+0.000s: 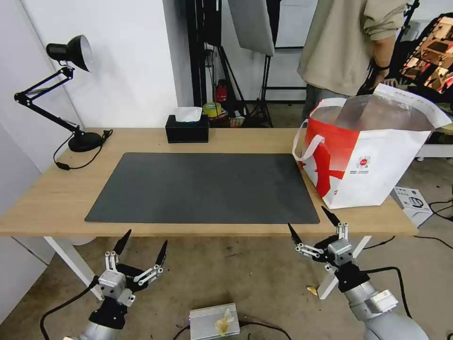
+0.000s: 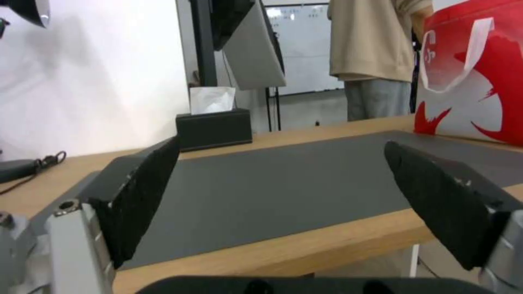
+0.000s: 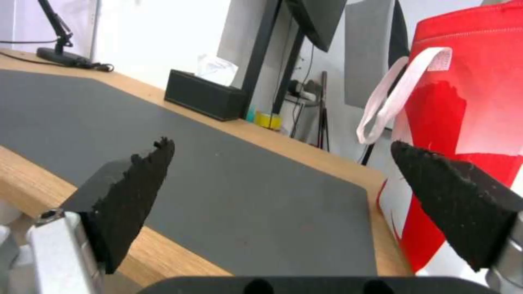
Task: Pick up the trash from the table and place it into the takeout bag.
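The bench [image 1: 56, 198] carries a bare grey mat [image 1: 203, 189], and the takeout bag [image 1: 373, 160] stands at its far right, its mouth gaping; no trash lies on top. Risk: the tall bag may tip if an arm clips its near wall. Left end effector [image 1: 141, 248] and right end effector [image 1: 314, 224] hover in front of the near edge, fingers spread wide, holding nothing.
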